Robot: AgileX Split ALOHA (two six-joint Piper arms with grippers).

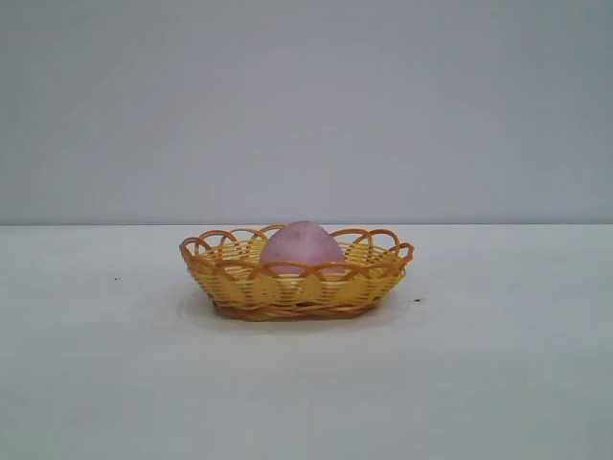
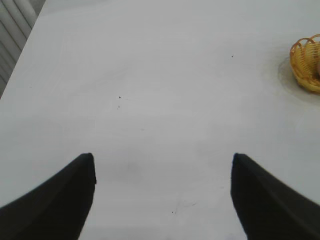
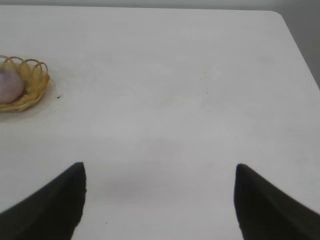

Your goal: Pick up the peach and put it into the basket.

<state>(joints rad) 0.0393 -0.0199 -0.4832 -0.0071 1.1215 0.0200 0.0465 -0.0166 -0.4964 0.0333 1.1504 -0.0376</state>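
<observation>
Wicker basket [image 1: 295,283], one, on white tabletop [image 1: 498,383], with one pink peach [image 1: 302,243] inside. Left gripper [image 2: 162,165] and right gripper [image 3: 160,172]: two, fingers spread, empty, well apart from basket.

Neither arm appeared in the exterior view. The left gripper [image 2: 162,195] hovered with its two dark fingers [image 2: 55,202] spread wide apart and nothing between them. The right gripper [image 3: 160,200] hovered likewise, fingers [image 3: 270,207] parted wide and empty.
</observation>
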